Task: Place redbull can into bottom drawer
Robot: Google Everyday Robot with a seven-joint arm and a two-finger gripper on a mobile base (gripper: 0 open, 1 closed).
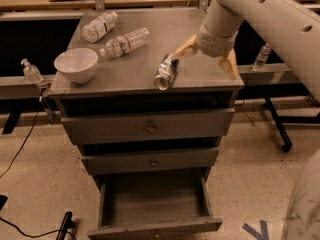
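The redbull can (pixel 166 71), slim, silver with blue patches, lies on its side on the grey cabinet top (pixel 150 24), near the front edge at centre. My gripper (pixel 206 56) hangs over the top's right part, just right of the can. Its two tan fingers (pixel 186 46) are spread wide; one tip sits close to the can's far end, the other reaches the right edge. It holds nothing. The bottom drawer (pixel 152 201) is pulled out, and its plain grey interior shows nothing inside.
Two clear water bottles (pixel 124 42) lie on the back left of the top, and a white bowl (pixel 76 64) stands at the left front. The two upper drawers (pixel 150 128) are shut. A small bottle (pixel 261 57) stands behind on the right, a pump bottle (pixel 31 71) on the left.
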